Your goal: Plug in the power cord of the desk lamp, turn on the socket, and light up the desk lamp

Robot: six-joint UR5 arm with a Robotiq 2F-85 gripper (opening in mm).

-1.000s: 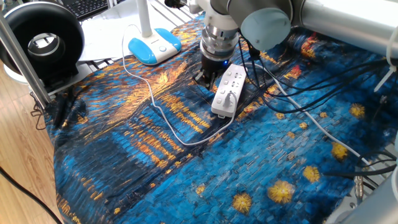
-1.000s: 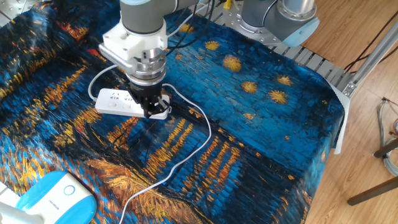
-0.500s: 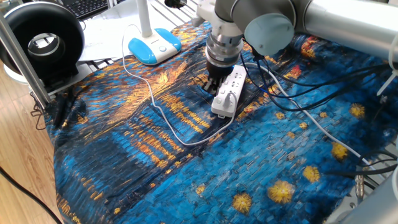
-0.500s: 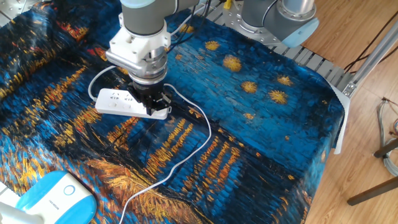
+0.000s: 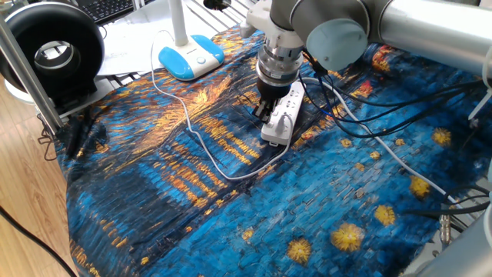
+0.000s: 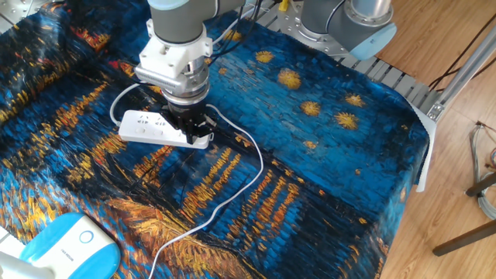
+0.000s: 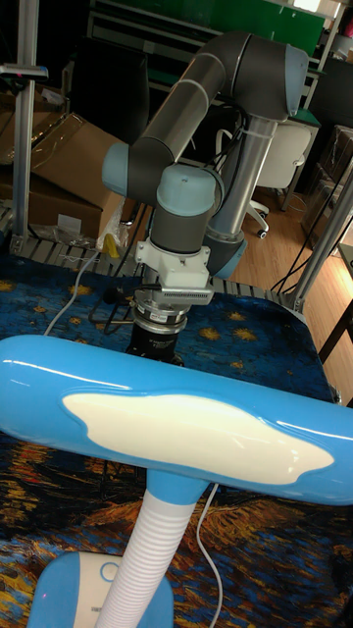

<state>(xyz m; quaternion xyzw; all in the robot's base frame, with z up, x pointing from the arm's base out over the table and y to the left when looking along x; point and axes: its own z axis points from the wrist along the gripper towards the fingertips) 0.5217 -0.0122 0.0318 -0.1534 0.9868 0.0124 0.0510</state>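
Draped over the whole table is a blue-and-gold painted cloth, with wooden floor showing at the left edge of one fixed view and the right edge of the other.

Near the centre-top of one fixed view the socket lies flat on the cloth, a white strip angled toward the upper right; in the other fixed view it sits at centre-left. The gripper points straight down over the strip, its fingertips at or on the strip's end where the power cord arrives. The fingers are closed; whether they are pinching the plug cannot be told — the black fingers are small and dark against the cloth.

The power cord loops from that end down across the cloth and back up to the desk lamp, whose blue-and-white base stands at the upper left of one fixed view, well apart from the strip. In the tall fixed view the lamp's blue head fills the foreground and hides the fingers and the strip.

A black ring-shaped device stands at the far upper left, and black cables trail across the cloth at right.
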